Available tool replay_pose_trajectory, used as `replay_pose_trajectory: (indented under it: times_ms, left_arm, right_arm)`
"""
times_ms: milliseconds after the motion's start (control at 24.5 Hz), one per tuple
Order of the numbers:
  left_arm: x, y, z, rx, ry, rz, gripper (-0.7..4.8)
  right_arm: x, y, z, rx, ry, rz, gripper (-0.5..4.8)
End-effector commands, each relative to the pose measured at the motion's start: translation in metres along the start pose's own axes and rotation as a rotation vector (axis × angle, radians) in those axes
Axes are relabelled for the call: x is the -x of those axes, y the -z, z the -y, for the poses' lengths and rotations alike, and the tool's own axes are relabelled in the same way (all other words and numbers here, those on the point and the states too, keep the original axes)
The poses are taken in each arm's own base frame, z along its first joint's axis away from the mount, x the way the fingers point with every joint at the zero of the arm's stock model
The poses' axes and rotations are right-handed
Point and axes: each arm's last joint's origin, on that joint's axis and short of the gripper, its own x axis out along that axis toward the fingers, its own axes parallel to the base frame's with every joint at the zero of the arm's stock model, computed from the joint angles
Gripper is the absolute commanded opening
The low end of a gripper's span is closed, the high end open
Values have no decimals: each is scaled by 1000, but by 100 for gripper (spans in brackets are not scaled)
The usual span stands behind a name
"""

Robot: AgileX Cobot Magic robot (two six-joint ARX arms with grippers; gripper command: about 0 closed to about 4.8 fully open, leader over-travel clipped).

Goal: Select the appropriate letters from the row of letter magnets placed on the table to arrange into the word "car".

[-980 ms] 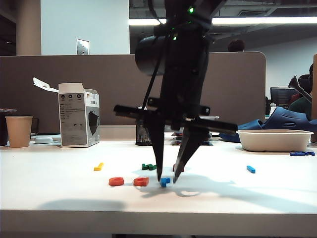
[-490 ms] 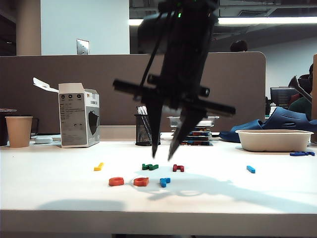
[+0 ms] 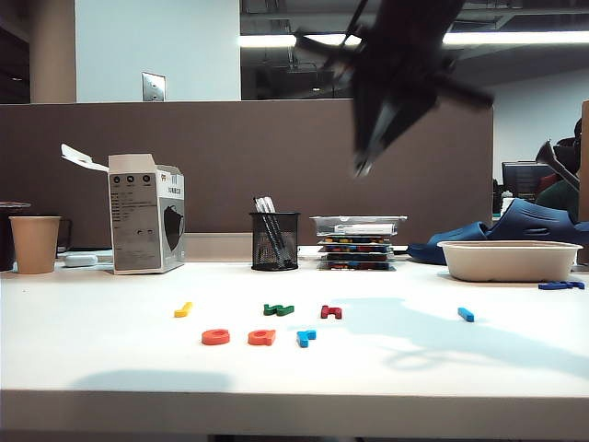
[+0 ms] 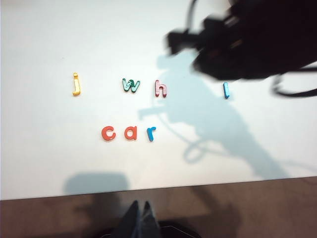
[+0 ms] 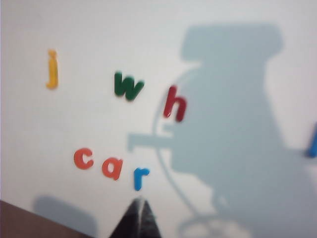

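On the white table (image 3: 110, 368) an orange-red "c" (image 3: 215, 337), an orange "a" (image 3: 262, 337) and a light blue "r" (image 3: 306, 337) lie side by side in a front row. The same "c" (image 4: 108, 133), "a" (image 4: 131, 133) and "r" (image 4: 151, 134) read "car" from above, as do "c" (image 5: 83, 158), "a" (image 5: 112, 168) and "r" (image 5: 140, 178). My right gripper (image 3: 361, 169) hangs blurred high above the table, shut and empty; its tips (image 5: 140, 201) meet. My left gripper (image 4: 140, 204) is shut and empty beyond the table's front edge.
Behind the word lie a yellow "j" (image 3: 183, 309), green "w" (image 3: 277, 309), dark red "h" (image 3: 331, 312) and a blue bar letter (image 3: 467, 314). At the back stand a paper cup (image 3: 35, 244), a box (image 3: 145, 213), a pen holder (image 3: 274, 240), stacked trays (image 3: 357, 241) and a white bowl (image 3: 509, 261).
My right gripper stood open over the blue "r" on the table, then rose up and to the right and shut empty. The "r" stays beside the "a". The left arm has not moved.
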Motion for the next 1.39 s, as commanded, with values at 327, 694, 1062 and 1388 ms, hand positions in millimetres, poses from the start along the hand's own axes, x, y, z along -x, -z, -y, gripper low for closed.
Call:
replay_pose_trajectory:
  times_ms: [327, 694, 1062, 1388]
  left_arm:
    - [1, -3, 3, 34, 31, 25, -5]
    - [1, -3, 3, 37, 34, 27, -5]
    - [1, -3, 3, -88, 33, 17, -5]
    - [-2, -13, 10, -489, 79, 85, -6]
  right_arm:
    - [124, 7, 46, 118, 106, 408, -8]
    - [227, 55, 88, 143, 249, 762, -8]
    - [276, 106, 120, 40, 379, 928, -7]
    - [253, 118, 128, 12, 316, 907, -7]
